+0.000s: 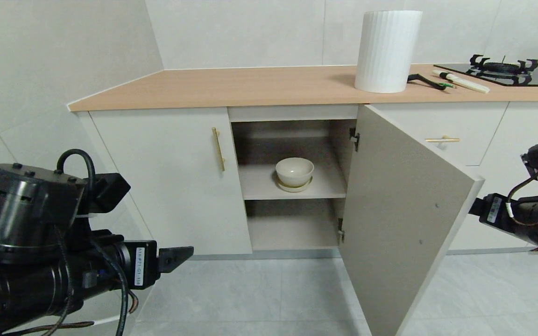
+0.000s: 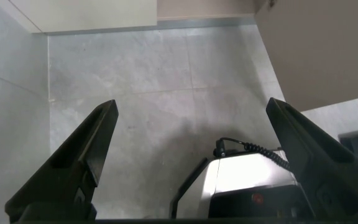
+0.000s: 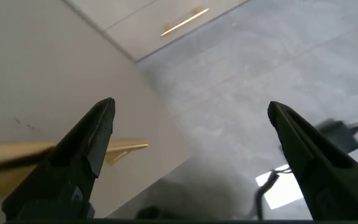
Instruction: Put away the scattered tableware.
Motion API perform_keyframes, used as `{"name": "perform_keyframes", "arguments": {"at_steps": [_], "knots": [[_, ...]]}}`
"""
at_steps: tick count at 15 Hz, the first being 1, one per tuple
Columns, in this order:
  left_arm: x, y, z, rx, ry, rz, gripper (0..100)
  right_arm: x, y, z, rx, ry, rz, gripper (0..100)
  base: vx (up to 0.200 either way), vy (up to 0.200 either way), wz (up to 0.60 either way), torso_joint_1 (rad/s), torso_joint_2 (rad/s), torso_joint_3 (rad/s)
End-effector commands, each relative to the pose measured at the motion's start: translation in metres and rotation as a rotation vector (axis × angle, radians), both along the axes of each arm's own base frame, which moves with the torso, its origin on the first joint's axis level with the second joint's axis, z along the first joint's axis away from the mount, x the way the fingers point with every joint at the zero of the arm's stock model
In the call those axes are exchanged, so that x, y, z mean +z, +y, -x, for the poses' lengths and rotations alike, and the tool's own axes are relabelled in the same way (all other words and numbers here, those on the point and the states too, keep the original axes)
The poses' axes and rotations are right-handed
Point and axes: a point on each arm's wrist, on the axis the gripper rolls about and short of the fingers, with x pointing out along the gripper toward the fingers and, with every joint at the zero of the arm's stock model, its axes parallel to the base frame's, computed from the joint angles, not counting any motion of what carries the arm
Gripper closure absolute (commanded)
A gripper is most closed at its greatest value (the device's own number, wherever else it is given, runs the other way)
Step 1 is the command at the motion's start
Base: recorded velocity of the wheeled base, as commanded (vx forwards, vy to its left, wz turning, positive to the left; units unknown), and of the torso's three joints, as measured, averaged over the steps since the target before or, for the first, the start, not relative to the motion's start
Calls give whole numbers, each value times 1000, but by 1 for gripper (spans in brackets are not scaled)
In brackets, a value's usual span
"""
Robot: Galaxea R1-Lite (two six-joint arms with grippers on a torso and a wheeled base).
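A cream bowl [image 1: 294,171] sits on a matching saucer [image 1: 293,187] on the middle shelf [image 1: 320,184] of the open cabinet. The cabinet door [image 1: 404,210] swings out wide to the right. My left gripper [image 2: 192,107] is open and empty, low over the floor tiles in front of the cabinet's left door, and its finger [image 1: 175,257] pokes out at the lower left. My right gripper [image 3: 191,106] is open and empty beside the outer face of the door [image 3: 42,62], close to its gold handle [image 3: 67,155]. My right arm [image 1: 521,214] is just past the door's edge.
On the wooden countertop [image 1: 231,86] stand a tall white ribbed container [image 1: 388,49], a black-handled tool [image 1: 425,81] and a pale utensil [image 1: 460,81]. A black gas hob [image 1: 507,70] is at the far right. The left cabinet door [image 1: 171,177] is closed. The lower shelf [image 1: 292,231] is bare.
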Motion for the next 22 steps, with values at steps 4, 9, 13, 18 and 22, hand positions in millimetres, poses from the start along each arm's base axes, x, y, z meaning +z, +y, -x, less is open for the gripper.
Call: {"name": "perform_keyframes", "arguments": {"at_steps": [4, 9, 13, 18, 22], "knots": [[1, 0, 0, 2, -4, 5, 0, 0, 25, 3, 87, -3, -23, 0, 0, 0, 0, 0, 0, 0], [2, 0, 1, 2, -6, 6, 0, -5, 68, -15, 231, 22, -12, 0, 0, 0, 0, 0, 0, 0], [4, 1, 1, 3, -17, 8, 0, -16, 108, -42, 371, 52, 18, 0, 0, 0, 0, 0, 0, 0], [10, 2, 3, 6, -58, 30, 0, -9, 145, -63, 597, 15, 56, 0, 0, 0, 0, 0, 0, 0], [10, 1, 2, 6, -66, 34, 0, -9, 166, -65, 700, 3, 22, 0, 0, 0, 0, 0, 0, 0]]}}
